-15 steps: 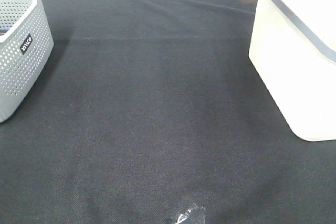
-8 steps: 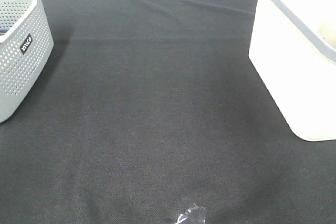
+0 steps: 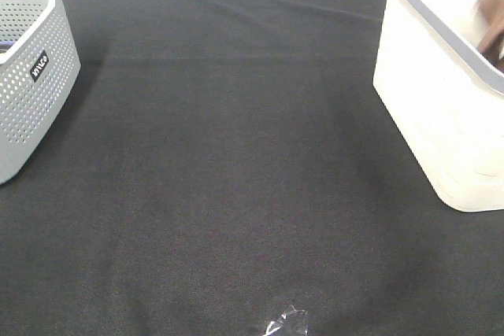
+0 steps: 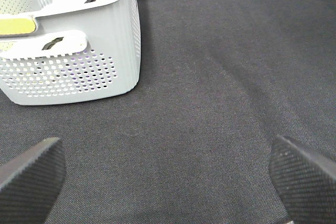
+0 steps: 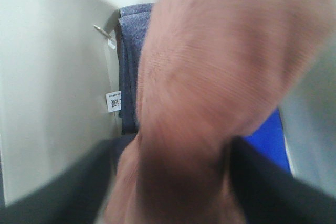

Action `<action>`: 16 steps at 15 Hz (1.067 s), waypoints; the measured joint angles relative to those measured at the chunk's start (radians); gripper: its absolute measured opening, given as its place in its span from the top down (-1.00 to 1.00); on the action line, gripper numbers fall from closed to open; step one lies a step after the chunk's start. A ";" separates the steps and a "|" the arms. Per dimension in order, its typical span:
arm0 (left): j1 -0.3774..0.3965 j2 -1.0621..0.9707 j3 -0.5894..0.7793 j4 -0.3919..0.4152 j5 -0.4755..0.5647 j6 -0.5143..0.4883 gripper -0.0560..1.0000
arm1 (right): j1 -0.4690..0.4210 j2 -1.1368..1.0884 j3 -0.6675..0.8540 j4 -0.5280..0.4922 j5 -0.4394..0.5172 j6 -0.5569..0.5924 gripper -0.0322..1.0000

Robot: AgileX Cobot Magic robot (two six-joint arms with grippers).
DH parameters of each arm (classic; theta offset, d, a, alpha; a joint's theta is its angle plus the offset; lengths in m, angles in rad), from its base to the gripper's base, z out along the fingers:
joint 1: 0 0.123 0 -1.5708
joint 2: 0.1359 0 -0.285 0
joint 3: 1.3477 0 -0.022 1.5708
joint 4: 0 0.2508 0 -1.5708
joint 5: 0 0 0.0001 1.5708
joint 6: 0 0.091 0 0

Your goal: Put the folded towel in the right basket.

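Note:
The folded towel (image 5: pixel 210 77) is brownish pink and fills the right wrist view, blurred. It sits between the dark fingers of my right gripper (image 5: pixel 170 192), which is shut on it, inside the white right basket (image 3: pixel 441 116). In the high view only a corner of the towel (image 3: pixel 494 25) shows over the basket's grey rim at the right edge; the right gripper itself is out of that view. My left gripper (image 4: pixel 168 182) is open and empty over the black cloth, near the grey perforated left basket (image 4: pixel 84 72).
The right basket holds a folded blue-grey cloth (image 5: pixel 131 51) and a bright blue item (image 5: pixel 268 140). The left basket (image 3: pixel 31 92) stands at the far left on the black tablecloth (image 3: pixel 236 155). A scrap of clear plastic (image 3: pixel 285 322) lies at the front edge.
A second ago a blurred brownish shape was passing at the back, left of the right basket. Now the towel shows inside the basket at the right edge.

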 joint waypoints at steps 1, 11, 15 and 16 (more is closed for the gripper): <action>0.000 0.000 0.000 0.000 0.000 0.000 -0.96 | 0.000 0.002 0.000 -0.001 -0.005 0.001 -0.70; 0.000 0.000 0.000 0.000 0.000 0.000 -0.96 | 0.057 -0.025 -0.001 -0.077 -0.030 0.106 -0.94; 0.000 0.000 0.000 -0.001 0.000 0.000 -0.96 | 0.253 -0.120 -0.021 -0.280 0.012 0.308 -0.94; 0.000 0.000 0.000 -0.001 0.000 0.000 -0.96 | 0.269 -0.145 -0.009 -0.293 0.046 0.316 -0.94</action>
